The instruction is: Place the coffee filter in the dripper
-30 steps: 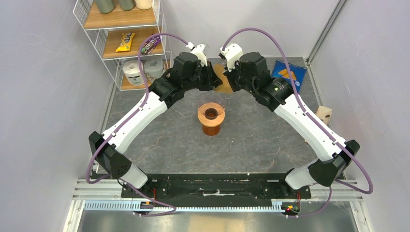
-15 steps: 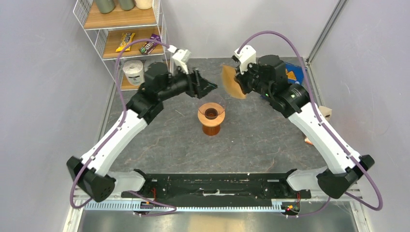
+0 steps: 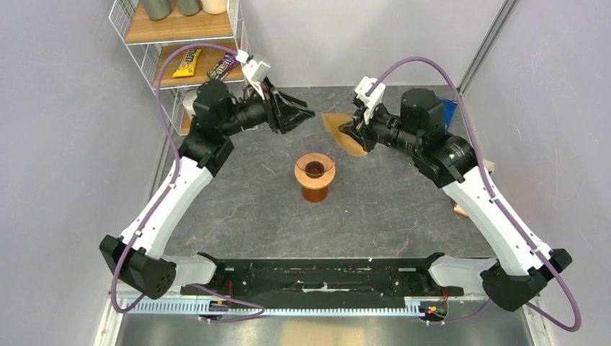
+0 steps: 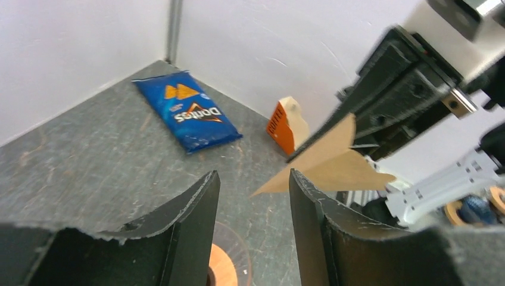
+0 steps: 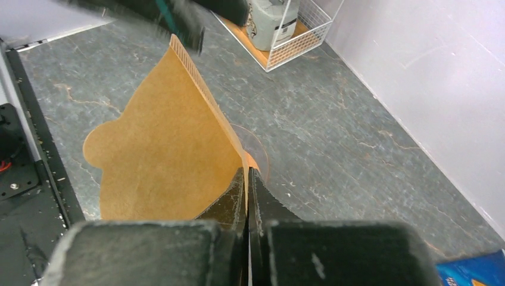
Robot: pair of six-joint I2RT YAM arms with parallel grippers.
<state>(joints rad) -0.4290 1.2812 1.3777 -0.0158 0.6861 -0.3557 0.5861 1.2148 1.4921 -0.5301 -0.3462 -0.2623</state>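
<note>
My right gripper (image 5: 246, 189) was clamped tight on the coffee filter (image 5: 167, 149), both fingers pressed flat together with only the paper's lower edge pinched between them. The filter stood out ahead of my fingertips as a flat tan fan with its ribbed seam along one side. It hung in the air just beyond the dripper (image 3: 315, 173), on its far right side, and did not touch it.

My left gripper (image 4: 253, 179) was parted to a moderate gap with nothing between the fingers and nothing touching them. It hung in the air just beyond the dripper, slightly to its left, pointing across at the filter. Through the gap I saw the filter's corner and, lower down, a sliver of the dripper's orange rim.

The dripper stood upright mid-table (image 3: 375, 209), wide rim up, its dark centre hole showing.

The wire rack (image 3: 173, 86) in the far left corner held cylinders on its top shelf, two candy packs (image 3: 189, 61) on the middle shelf, and a white paper roll (image 5: 271, 18) at the bottom. A blue crisp bag (image 4: 187, 113) lay flat in the far right corner, with a small orange carton (image 4: 286, 122) near it.
</note>
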